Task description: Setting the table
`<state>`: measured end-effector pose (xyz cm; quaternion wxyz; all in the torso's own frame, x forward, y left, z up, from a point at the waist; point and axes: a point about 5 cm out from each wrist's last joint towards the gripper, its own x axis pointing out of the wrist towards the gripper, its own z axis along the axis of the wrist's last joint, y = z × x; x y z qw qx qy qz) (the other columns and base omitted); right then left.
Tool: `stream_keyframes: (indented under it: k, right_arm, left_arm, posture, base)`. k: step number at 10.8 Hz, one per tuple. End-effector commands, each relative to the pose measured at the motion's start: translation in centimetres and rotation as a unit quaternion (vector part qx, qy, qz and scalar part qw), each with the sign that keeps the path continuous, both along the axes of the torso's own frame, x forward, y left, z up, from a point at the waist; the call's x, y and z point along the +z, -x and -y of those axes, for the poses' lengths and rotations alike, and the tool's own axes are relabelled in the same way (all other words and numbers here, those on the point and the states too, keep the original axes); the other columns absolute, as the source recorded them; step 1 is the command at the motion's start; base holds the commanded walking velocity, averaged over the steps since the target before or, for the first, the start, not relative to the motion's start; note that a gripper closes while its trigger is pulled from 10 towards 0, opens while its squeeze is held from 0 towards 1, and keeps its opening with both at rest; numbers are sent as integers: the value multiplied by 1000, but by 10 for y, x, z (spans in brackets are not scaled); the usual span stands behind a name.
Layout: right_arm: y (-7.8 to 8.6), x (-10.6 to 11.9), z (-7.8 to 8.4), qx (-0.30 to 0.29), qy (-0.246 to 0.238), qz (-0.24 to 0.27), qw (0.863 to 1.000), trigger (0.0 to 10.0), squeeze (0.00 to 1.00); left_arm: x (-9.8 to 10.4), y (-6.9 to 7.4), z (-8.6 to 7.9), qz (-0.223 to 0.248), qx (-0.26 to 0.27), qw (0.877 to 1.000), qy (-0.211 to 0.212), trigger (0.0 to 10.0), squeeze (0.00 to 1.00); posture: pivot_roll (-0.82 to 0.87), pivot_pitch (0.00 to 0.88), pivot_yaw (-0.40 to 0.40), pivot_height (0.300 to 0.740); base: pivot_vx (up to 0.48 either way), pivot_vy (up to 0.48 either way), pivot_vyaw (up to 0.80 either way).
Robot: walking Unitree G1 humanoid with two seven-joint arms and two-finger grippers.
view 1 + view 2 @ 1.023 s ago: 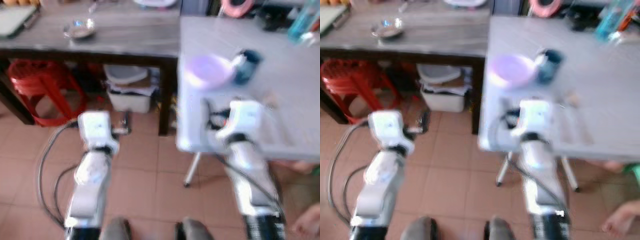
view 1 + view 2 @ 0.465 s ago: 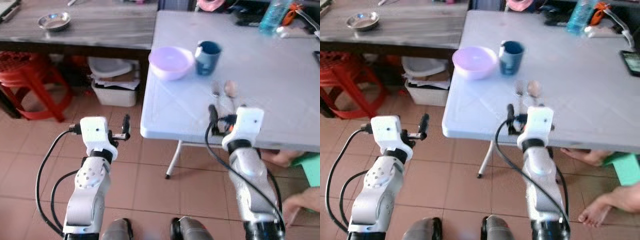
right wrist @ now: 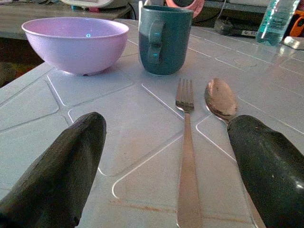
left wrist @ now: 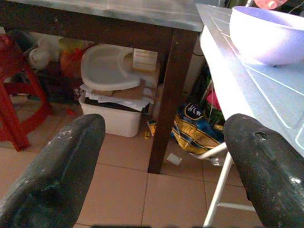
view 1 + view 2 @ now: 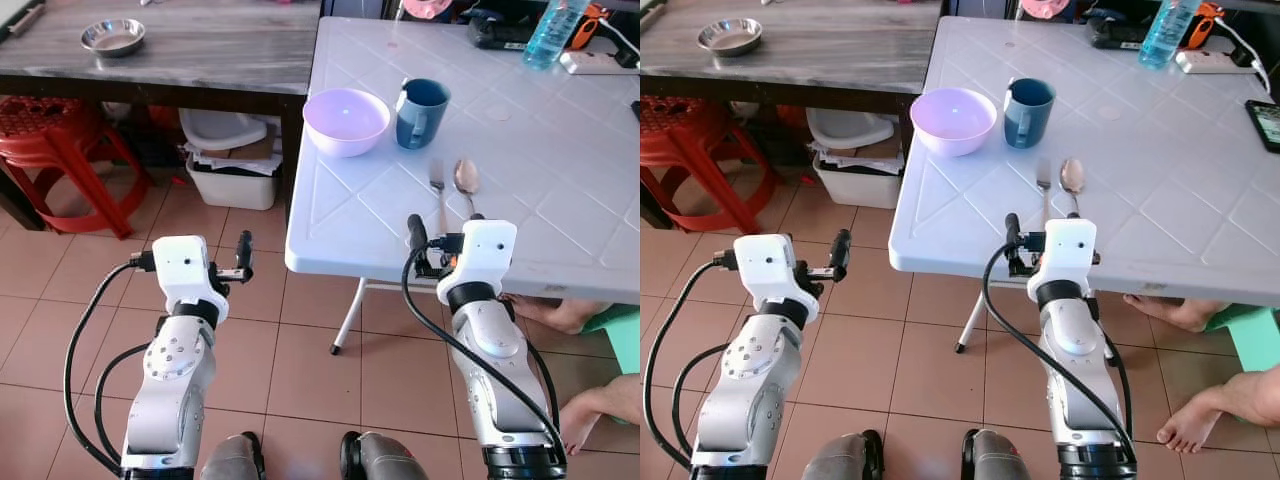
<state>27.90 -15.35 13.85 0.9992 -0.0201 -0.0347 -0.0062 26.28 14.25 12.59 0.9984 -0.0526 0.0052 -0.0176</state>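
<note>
Left eye view gives me the white folding table (image 5: 560, 190) first, with the dark wooden table (image 5: 200, 50) butted against its far left side. On the white top, near the left edge, a lilac bowl (image 5: 346, 120) sits just beside a teal mug (image 5: 421, 112). Nearer me lie a fork (image 5: 438, 192) and a spoon (image 5: 466, 180), side by side and apart from the crockery.

My right gripper (image 3: 156, 156) hovers at the near table edge, fingers spread wide and holding nothing, with the fork handle running between them in the right wrist view. My left gripper (image 4: 161, 156) is off the table over the tiled floor, also spread wide and empty, looking toward the clutter under the wooden table.

I judge the cutlery to be the next thing to place. The risks: the fork lies flat on a slick plastic top, so a shallow pinch may just skid it into the spoon. The right gripper is low at the edge, so a careless push forward could knock the table. A person's bare feet (image 5: 590, 420) are near my right side, so I would keep any stepping small.
</note>
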Motion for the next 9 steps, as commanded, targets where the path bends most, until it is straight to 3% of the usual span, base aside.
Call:
stream_keyframes:
  k: [1,9]
  right_arm:
    - [0,4,0,2,1,5,1000,10000,0]
    - [0,4,0,2,1,5,1000,10000,0]
  left_arm:
    - [1,2,-1,1,-1,1000,-3,10000,0]
    - [1,2,-1,1,-1,1000,-3,10000,0]
  posture:
    - [-7,168,-9,740]
    - [-7,168,-9,740]
  base:
    - [0,0,0]
    - [0,0,0]
